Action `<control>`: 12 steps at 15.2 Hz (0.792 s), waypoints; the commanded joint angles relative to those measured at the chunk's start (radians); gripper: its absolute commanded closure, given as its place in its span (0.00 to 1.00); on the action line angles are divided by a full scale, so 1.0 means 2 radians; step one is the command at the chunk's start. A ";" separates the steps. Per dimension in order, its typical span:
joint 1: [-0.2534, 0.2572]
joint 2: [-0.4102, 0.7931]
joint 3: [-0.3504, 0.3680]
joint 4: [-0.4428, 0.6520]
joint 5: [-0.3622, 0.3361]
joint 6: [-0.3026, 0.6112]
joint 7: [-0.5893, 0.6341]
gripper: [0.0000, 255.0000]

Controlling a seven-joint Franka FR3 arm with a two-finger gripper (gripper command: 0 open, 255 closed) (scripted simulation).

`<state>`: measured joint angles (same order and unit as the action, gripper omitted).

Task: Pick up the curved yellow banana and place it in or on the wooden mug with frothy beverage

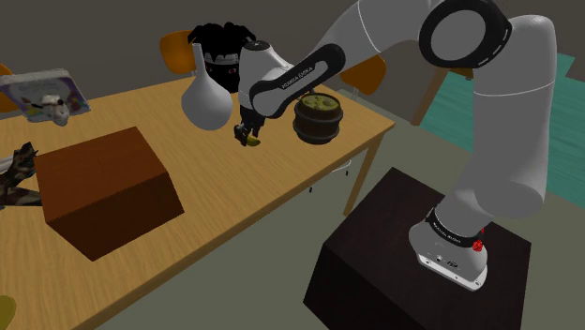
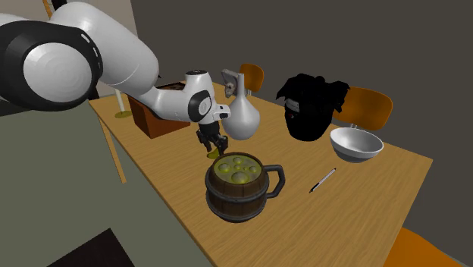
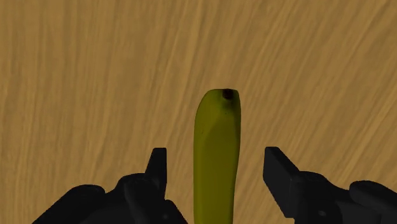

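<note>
Wooden table [image 1: 234, 192] — brown box [image 1: 103, 187], white flask [image 1: 206, 98], bowl [image 2: 355, 142], pen [image 2: 322, 180].

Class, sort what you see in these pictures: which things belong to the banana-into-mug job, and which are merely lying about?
Job: curved yellow-green banana, wooden barrel mug of frothy drink, black two-finger gripper.
Lying about: white round flask, black bag, white bowl, slim pen, brown box.

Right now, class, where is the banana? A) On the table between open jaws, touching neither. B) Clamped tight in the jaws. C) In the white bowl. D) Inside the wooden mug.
A: the banana lies on the wooden table between the jaws, which stand apart with bare wood showing on both sides of it.
</note>
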<state>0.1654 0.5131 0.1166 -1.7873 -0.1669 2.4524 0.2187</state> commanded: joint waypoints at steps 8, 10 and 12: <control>0.000 0.000 0.000 0.000 0.000 0.000 0.000 1.00; 0.000 -0.004 0.001 0.001 0.001 -0.005 -0.001 1.00; -0.001 -0.012 0.002 0.003 0.003 -0.015 -0.003 1.00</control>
<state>0.1632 0.4970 0.1195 -1.7814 -0.1624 2.4306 0.2142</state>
